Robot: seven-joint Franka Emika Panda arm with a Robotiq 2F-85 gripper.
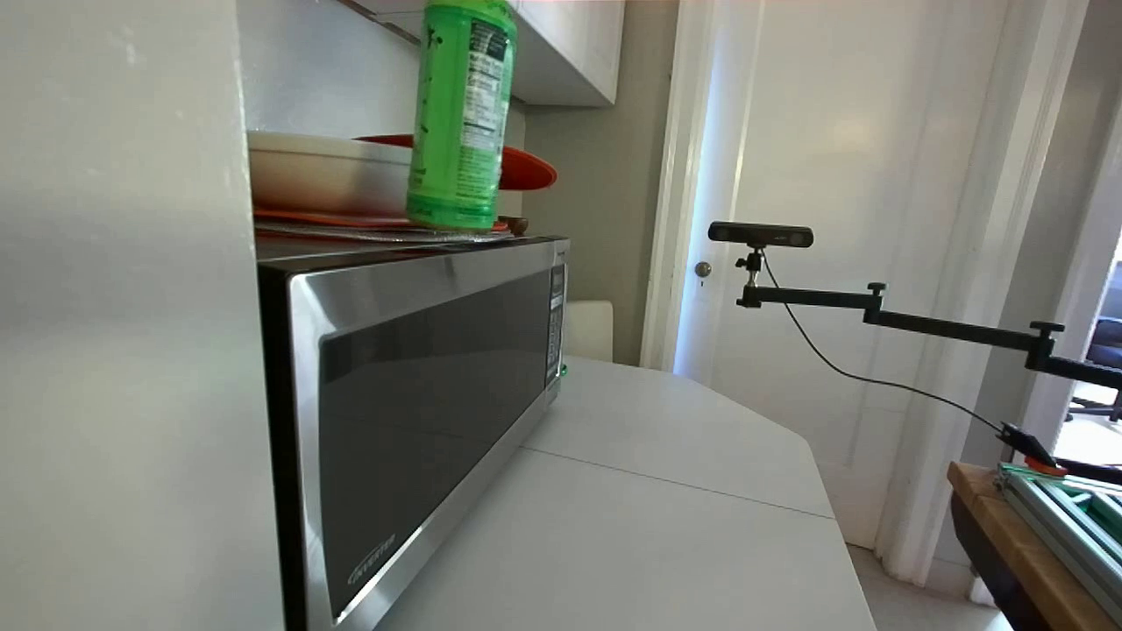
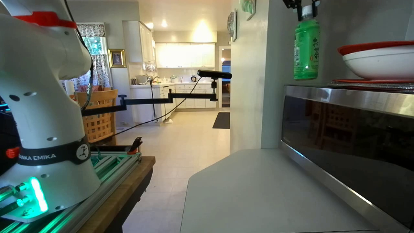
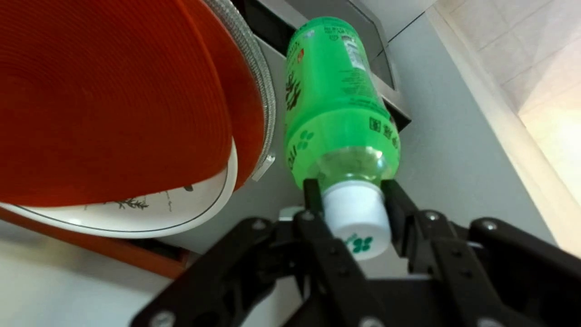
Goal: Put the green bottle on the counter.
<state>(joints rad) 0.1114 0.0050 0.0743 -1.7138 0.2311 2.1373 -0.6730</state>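
Counter: cropped | gripper: cut off in an exterior view, grasping green bottle

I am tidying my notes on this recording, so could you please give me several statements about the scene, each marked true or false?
1. The fingers hold the green bottle by its top end. True.
2. The bottle's cap is red. False: the cap is white.
3. The green bottle stands on the counter. False: it is held in the air, clear of the counter.
4. A white bowl rests on mats on top of the microwave. True.
5. The microwave is wide open. False: it is shut.
6. A round red piece lies over the white bowl. True.
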